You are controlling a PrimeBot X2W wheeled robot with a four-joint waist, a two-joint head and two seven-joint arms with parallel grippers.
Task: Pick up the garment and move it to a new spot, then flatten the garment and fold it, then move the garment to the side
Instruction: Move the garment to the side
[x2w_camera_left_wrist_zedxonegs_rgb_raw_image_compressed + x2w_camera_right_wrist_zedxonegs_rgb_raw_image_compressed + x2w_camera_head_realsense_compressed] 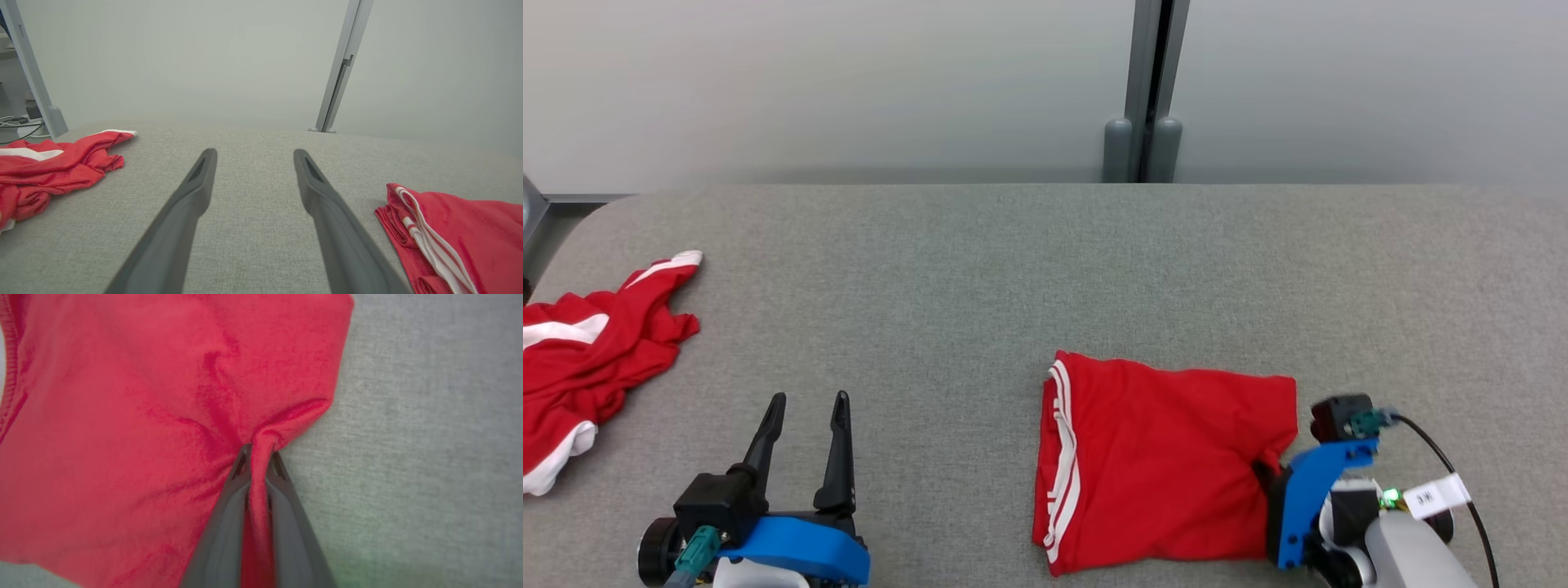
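Fingers of my right gripper [259,451] are pinched together on a ridge of red cloth at the right-hand edge of the folded garment [1168,465], low at the near right of the head view. Through the right wrist camera I see the fabric drawn up into a narrow pleat between the two dark tips, with creases fanning away from the pinch. My left gripper [809,398] sits at the near left, well apart from that garment. Its fingers are spread wide with nothing between them, and the tips point away from me over the grey table [1013,269].

The folded garment lies a little beyond, right of centre on the table. It is roughly rectangular, with white stripes [1063,457] running along its left edge, and its right edge is bunched where I hold it. Farther out at the left margin a crumpled garment [588,359], red with white bands, lies in a heap, partly cut off by the edge of the view. Past it the table runs to its rounded far edge, and behind that stands a pale wall [849,82] with a grey upright post [1147,90].
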